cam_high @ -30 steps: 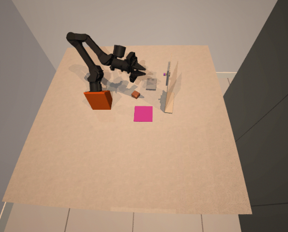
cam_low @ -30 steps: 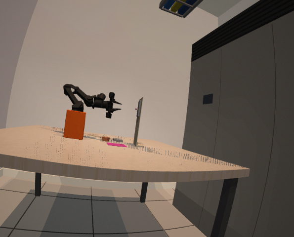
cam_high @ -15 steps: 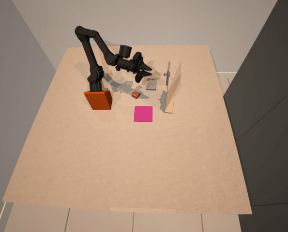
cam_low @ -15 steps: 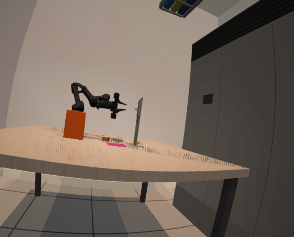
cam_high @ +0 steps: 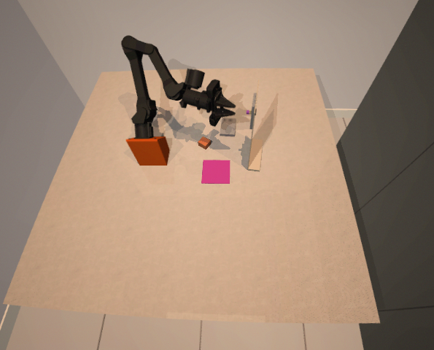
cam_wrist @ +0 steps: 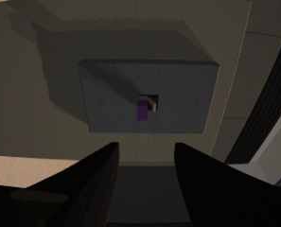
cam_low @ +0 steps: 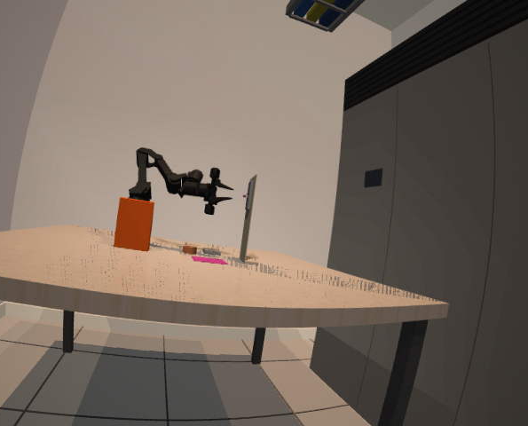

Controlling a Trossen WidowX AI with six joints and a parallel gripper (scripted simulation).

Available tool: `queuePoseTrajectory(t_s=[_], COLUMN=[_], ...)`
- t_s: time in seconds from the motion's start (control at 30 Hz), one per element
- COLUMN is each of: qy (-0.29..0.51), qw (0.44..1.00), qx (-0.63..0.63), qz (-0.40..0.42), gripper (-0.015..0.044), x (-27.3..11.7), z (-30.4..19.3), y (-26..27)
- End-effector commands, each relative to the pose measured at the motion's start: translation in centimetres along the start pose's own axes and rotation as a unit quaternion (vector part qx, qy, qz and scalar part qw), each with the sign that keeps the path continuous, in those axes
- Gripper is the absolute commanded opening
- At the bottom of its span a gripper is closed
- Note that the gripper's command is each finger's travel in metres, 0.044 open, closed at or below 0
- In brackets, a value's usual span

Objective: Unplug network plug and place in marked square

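Observation:
The plug [cam_high: 247, 111] [cam_low: 244, 196] [cam_wrist: 142, 111] is small and purple and sits in the socket on the upright panel [cam_high: 255, 150] [cam_low: 244, 233] [cam_wrist: 60, 118]. In the wrist view a thin tan tab [cam_wrist: 152, 103] shows beside the plug at the dark socket opening. My gripper [cam_high: 235, 109] [cam_low: 232, 193] [cam_wrist: 147, 149] is partly open and empty. Its fingertips point at the panel and stand a short way in front of the plug, not touching it. The marked square [cam_high: 215, 171] [cam_low: 209, 260] is magenta and lies flat on the table, and nothing is on it.
A grey faceplate [cam_wrist: 178, 85] surrounds the socket. An orange block [cam_high: 204, 142] [cam_low: 189, 249] and a flat grey box [cam_high: 227, 127] [cam_low: 211, 251] lie on the table between the arm's orange base [cam_high: 149, 152] [cam_low: 134, 224] and the panel. A dark cabinet [cam_high: 409, 169] [cam_low: 420, 183] stands at the right.

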State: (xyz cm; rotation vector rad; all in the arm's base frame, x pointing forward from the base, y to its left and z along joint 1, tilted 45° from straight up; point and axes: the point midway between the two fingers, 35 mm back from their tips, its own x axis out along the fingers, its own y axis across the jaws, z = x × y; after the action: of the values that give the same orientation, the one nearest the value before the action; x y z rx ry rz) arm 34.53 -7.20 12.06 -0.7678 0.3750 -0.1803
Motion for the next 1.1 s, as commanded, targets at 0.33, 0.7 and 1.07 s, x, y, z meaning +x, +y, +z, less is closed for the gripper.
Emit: queuePoseTrajectory(t_s=[0.33, 0.7, 1.07], qy=[0.001, 0.001, 0.0], qw=[1.0, 1.0, 1.0], qx=[-0.002, -0.002, -0.002], qz=[-0.002, -0.002, -0.002], gripper=[0.0156, 0.0156, 0.0156], x=[1.7, 3.1, 4.5], z=[0.5, 0.9, 1.2], y=[-0.1, -0.1, -0.1])
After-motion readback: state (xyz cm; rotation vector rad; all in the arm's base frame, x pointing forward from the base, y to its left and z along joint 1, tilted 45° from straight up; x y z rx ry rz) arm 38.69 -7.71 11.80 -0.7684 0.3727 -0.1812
